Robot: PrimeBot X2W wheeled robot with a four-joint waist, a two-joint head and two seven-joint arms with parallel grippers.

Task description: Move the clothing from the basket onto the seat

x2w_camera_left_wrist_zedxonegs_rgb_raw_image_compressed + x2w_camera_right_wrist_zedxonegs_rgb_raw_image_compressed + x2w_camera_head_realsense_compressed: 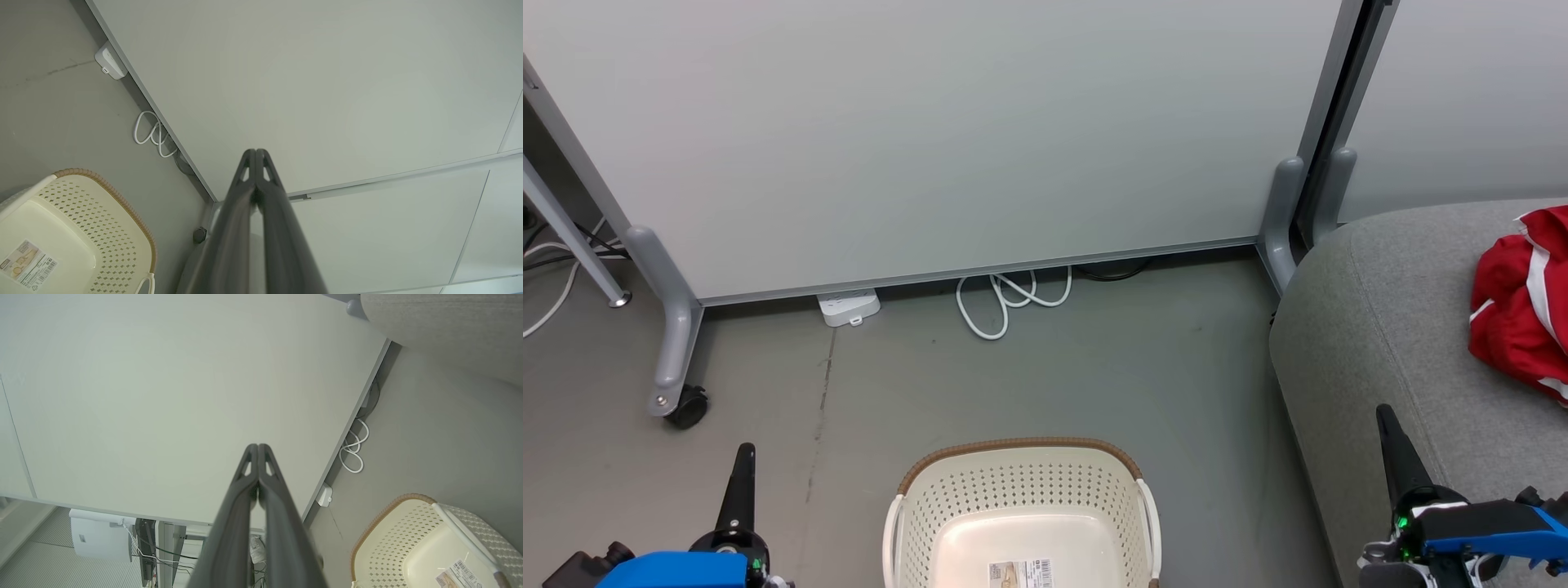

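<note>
The cream basket [1021,490] stands on the floor at the bottom centre, and only a paper label shows on its bare bottom; it also sits low in the left wrist view [102,216] and the right wrist view [392,539]. Red clothing [1523,306] with white stripes lies on the grey seat [1380,343] at the right. My left gripper [743,457] points up at the lower left, left of the basket, shut and holding nothing [255,153]. My right gripper [1386,418] is over the seat's front edge, shut and holding nothing [258,447].
A pale partition panel [947,139] on grey wheeled feet [678,359] stands behind the basket. A white power strip [849,306] and a looped white cable [1013,298] lie at its base. Open grey floor [1054,376] lies between panel and basket.
</note>
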